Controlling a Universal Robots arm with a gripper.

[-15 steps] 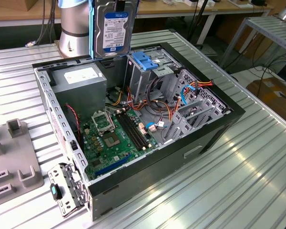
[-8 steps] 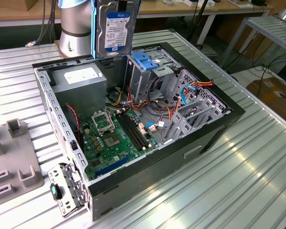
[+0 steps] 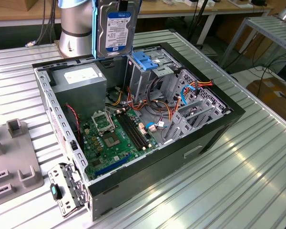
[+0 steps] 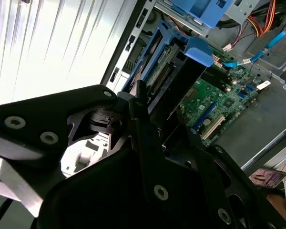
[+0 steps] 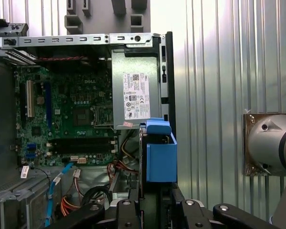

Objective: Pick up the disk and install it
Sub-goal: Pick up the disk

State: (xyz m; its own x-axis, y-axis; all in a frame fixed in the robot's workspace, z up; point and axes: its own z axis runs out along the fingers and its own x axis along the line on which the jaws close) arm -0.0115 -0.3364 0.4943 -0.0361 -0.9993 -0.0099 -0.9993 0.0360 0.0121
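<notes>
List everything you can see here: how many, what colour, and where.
disk: one, silver with blue frame, in the air above the power supply
case: one, black, open, on the table
power supply: one, grey with white label, inside the case
motherboard: one, green, on the case floor
bracket: one, blue, atop the drive cage
cables: several, orange, red and blue, inside the case
fixture: one, grey, at the exterior view's left
table: one, ribbed metal, under everything
arm: one, silver-grey, beyond the case
gripper: one, black, shut on the disk
</notes>
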